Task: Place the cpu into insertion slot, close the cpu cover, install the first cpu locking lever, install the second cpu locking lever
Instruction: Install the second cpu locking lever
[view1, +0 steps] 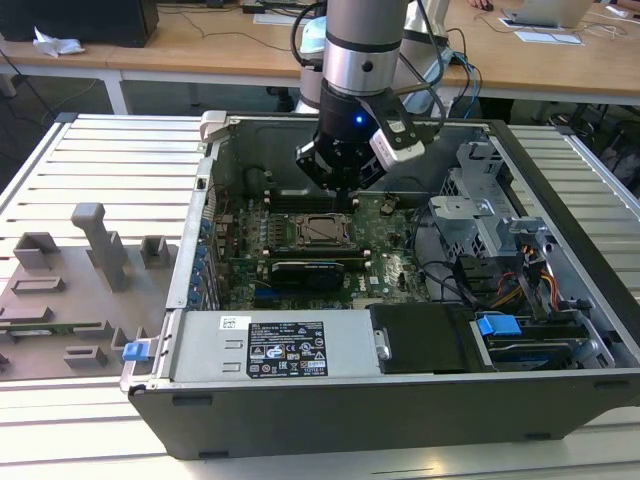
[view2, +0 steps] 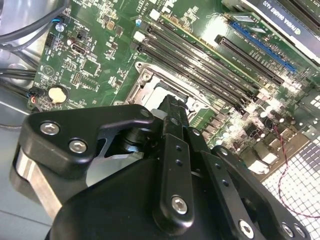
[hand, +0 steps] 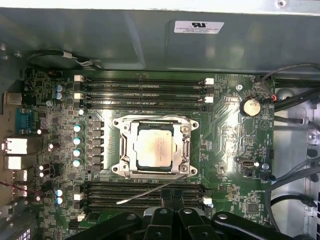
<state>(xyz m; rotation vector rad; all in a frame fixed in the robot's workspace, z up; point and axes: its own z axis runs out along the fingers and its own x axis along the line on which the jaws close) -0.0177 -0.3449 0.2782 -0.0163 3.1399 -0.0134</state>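
cpu (hand: 155, 148) is seated in the insertion slot (hand: 188, 145), pale metal face up, square to the socket. cpu cover (hand: 155, 121) is folded down over it: silvery frame lies flat around the chip, face showing through the window. One thin silvery locking lever (hand: 150, 192) sticks out loose from the socket's edge, angled across the memory slots (hand: 142, 196) toward the hand, not latched. Can't make out the other lever.

In the exterior view the socket (view1: 321, 230) sits mid-board on the green motherboard (view1: 392, 262), inside the open computer case (view1: 400, 410) lying on the slatted bench (view1: 110, 160).

Hand (view1: 341, 193) hangs low inside the case, just above the board on the far side of the socket, near but not touching it. In the second wrist view the hand's (view2: 172, 107) black fingers (view2: 173, 150) look drawn together, nothing visible between them; tips point at the socket's edge. In the first wrist view the fingers (hand: 172, 200) reach just beside the loose lever's socket end; contact can't be told.

Grey fixture blocks (view1: 100, 245) stand on the bench at the exterior view's left, right beside the case.
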